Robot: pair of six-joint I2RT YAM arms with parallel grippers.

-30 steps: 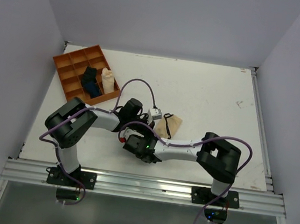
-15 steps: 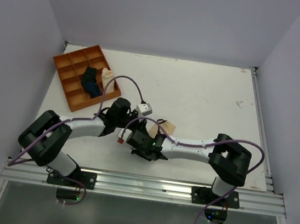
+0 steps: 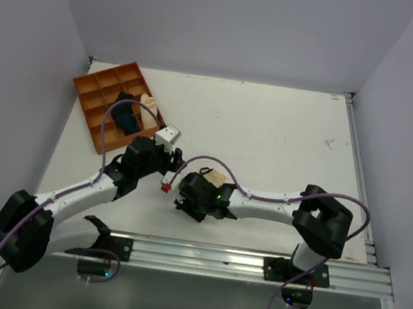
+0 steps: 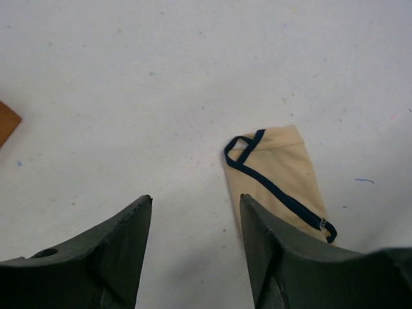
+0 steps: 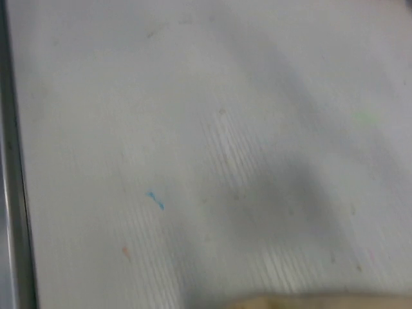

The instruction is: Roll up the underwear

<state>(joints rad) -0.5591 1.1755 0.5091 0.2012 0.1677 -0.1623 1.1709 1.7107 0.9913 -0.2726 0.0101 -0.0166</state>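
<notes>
Left tool (image 4: 196, 205) has pulled back off the underwear (image 4: 277, 183), jaws apart, empty; right tool (image 3: 203, 189) grip unclear.

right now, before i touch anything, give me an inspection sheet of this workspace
surface: white table, faint marks only.
job's things: underwear, beige with a black strap, lying flat, folded narrow, not rolled; partly hidden under the right arm in the top view.
clutter: orange divided tray at the far left, holding a dark blue roll and a cream roll.
grippers: left gripper open and empty, over bare table beside the underwear; right gripper low by the underwear, jaws not visible.
cables: a purple cable loops over each arm.
surroundings: plain walls; metal rail at the near edge.
</notes>
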